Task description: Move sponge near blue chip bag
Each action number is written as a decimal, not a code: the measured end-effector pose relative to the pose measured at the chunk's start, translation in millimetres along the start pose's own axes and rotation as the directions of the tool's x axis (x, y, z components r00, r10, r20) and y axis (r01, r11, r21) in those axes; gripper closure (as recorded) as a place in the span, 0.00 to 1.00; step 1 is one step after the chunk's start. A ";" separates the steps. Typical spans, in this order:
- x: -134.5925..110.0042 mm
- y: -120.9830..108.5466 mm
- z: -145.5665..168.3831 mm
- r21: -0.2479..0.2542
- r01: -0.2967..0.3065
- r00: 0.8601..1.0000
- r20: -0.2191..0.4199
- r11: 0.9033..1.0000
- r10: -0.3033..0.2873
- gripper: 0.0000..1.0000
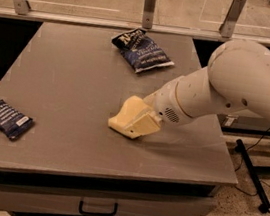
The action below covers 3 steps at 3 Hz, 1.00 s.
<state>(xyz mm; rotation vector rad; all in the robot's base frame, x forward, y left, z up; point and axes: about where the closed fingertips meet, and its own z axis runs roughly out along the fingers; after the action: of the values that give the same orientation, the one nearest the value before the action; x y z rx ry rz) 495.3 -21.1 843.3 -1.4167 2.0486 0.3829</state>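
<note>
Cream-coloured gripper (141, 125) at the thick pale yellow foam sponge (126, 110) on a grey tabletop (72, 85).
The white arm (228, 91) reaches in from 3 o'clock. The sponge lies toward 4 o'clock of the table's centre, the puffy dark blue chip bag (142, 51) well apart at 1 o'clock, and a flat blue packet (6, 118) at 8 o'clock.
</note>
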 end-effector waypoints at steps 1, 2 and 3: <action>-1.0 1.2 0.3 -0.001 0.003 1.000 -0.001 1.000 -0.003 0.87; -3.2 5.6 -2.7 -0.017 -0.007 1.000 -0.001 1.000 0.007 1.00; -7.5 -7.4 -3.6 -0.043 -0.071 0.997 0.011 0.997 0.071 1.00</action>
<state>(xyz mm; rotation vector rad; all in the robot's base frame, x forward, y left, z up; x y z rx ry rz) 502.7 -20.4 851.5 -1.3656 2.0966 0.4669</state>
